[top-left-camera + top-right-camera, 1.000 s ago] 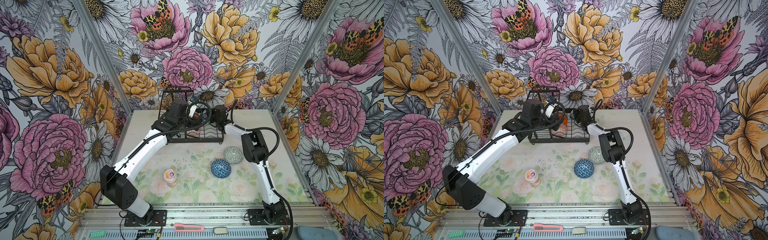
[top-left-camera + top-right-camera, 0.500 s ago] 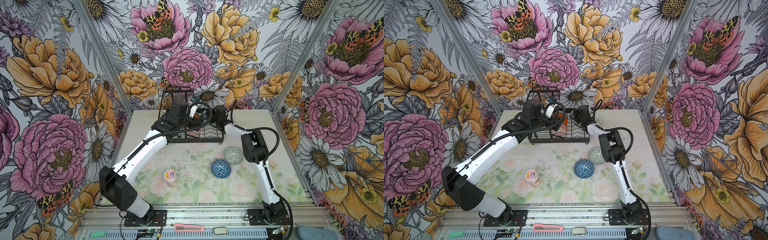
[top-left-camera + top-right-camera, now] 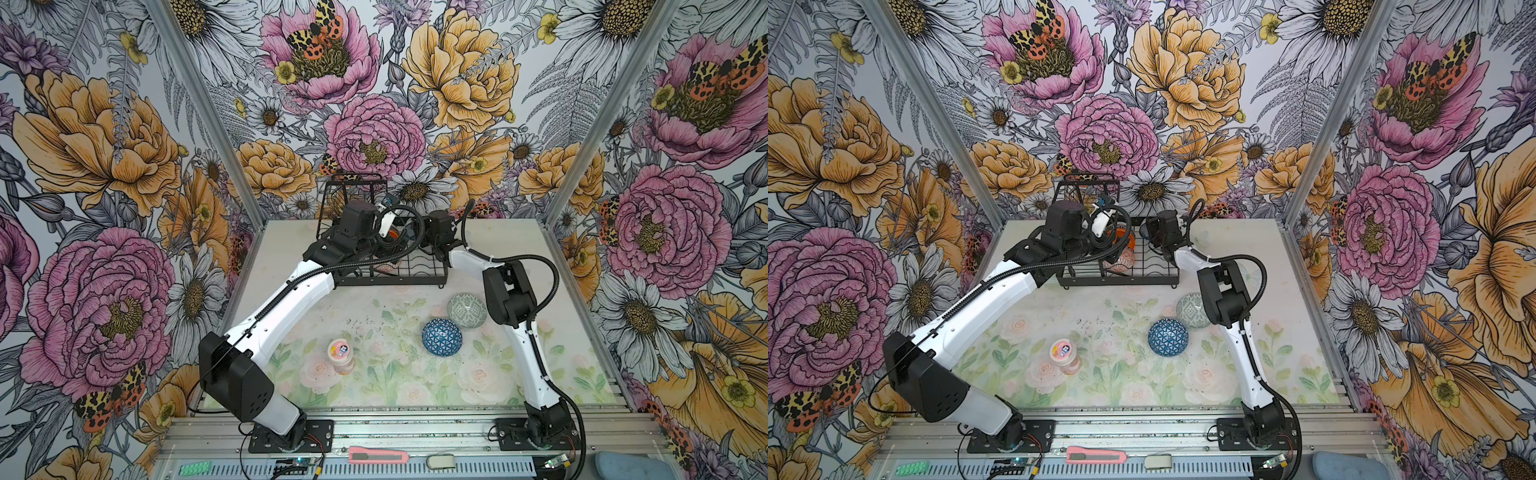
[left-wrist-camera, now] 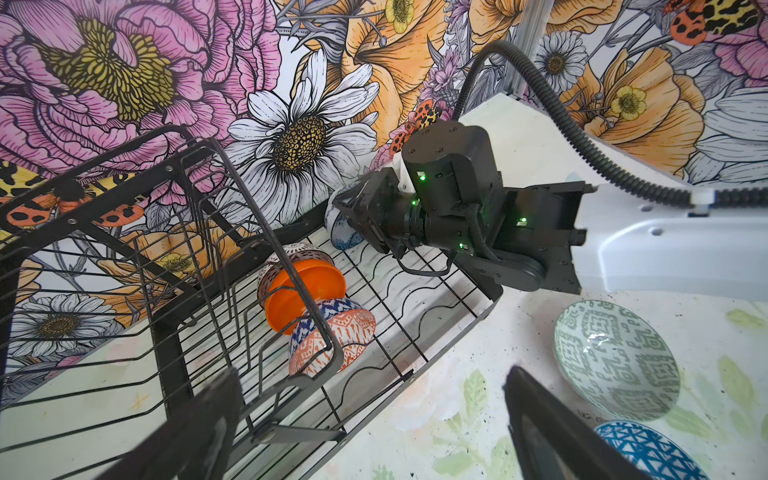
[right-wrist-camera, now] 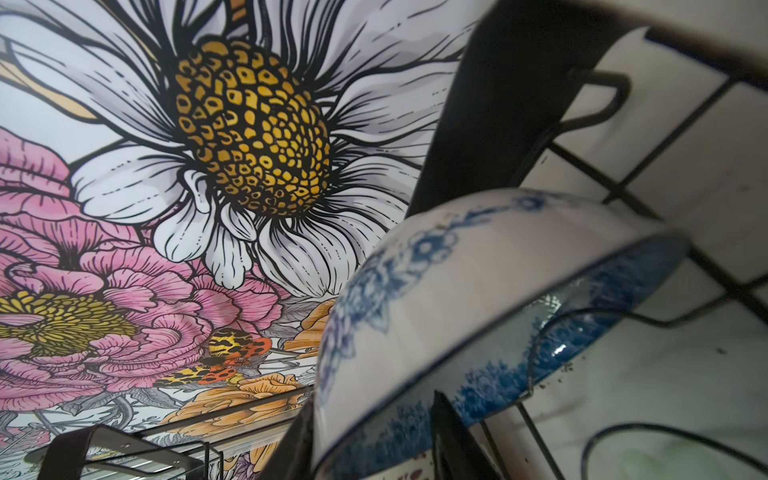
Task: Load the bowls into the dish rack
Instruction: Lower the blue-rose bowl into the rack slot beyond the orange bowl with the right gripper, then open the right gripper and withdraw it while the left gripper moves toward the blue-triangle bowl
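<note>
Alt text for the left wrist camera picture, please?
A dish rack holds an orange bowl and patterned ones; the right gripper reaches a white-blue bowl inside. A grey-green bowl and a dark blue bowl lie on the table.

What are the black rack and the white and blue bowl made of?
The dish rack looks like thin metal wire, coated matt black. The white-blue floral bowl looks like glazed ceramic: painted pattern, shiny reflections inside. Only a guess from looks.

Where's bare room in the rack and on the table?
Free: front-right grid of black wire dish rack, between stacked orange bowls and right rim; mat between pink-lidded jar and dark blue triangle-patterned bowl. Crowded: rack's back, around white-blue floral bowl.
</note>
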Tool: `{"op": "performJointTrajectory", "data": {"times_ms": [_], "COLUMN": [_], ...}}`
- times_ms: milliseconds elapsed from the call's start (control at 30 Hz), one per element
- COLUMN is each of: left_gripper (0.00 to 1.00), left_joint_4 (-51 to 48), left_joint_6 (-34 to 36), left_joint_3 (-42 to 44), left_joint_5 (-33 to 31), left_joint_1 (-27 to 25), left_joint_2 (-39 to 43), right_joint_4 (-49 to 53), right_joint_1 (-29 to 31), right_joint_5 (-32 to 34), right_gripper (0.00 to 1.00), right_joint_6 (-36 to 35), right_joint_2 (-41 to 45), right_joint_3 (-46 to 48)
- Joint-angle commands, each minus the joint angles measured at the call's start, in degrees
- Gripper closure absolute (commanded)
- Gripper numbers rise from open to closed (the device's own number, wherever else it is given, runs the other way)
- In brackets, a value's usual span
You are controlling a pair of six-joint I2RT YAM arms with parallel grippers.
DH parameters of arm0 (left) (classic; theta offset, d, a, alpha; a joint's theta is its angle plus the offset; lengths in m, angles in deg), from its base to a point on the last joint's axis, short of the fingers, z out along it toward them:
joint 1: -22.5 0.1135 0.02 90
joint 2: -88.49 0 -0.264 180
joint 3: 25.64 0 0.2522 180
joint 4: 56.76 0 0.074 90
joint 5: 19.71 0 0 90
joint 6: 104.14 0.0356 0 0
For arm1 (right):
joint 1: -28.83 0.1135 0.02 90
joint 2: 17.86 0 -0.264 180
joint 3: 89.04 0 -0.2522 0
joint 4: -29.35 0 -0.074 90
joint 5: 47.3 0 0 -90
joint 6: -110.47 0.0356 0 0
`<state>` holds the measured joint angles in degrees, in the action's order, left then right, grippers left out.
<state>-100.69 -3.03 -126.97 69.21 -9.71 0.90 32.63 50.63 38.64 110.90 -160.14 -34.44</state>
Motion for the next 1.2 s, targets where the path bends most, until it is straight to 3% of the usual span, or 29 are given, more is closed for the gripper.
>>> {"op": "performJointTrajectory", "data": {"times_ms": [0,733,1167], "left_gripper": [0.01,0.01,0.01], "left_joint_4": [1.21,1.65,1.74], "left_joint_6": [1.14,-0.16,-0.92], "left_joint_3": [0.56,1.06,0.34], "left_joint_5": [-0.67,-0.62,-1.27], "left_joint_1": [-0.49,-0.77,-2.07], "left_joint_2": [1.73,1.59,0.67], "right_joint_4": [0.93,0.72,-0.35], "right_joint_1": [0.17,-0.31,-0.73], "right_joint_5": [1.13,0.85,0.17], "right_gripper": [0.55,0.39,0.17], "right_joint_6": [-0.78,-2.07,-3.85], "right_joint_2": [1.04,3.79,9.55], "right_joint_3": [-2.45,-2.07,4.06]}}
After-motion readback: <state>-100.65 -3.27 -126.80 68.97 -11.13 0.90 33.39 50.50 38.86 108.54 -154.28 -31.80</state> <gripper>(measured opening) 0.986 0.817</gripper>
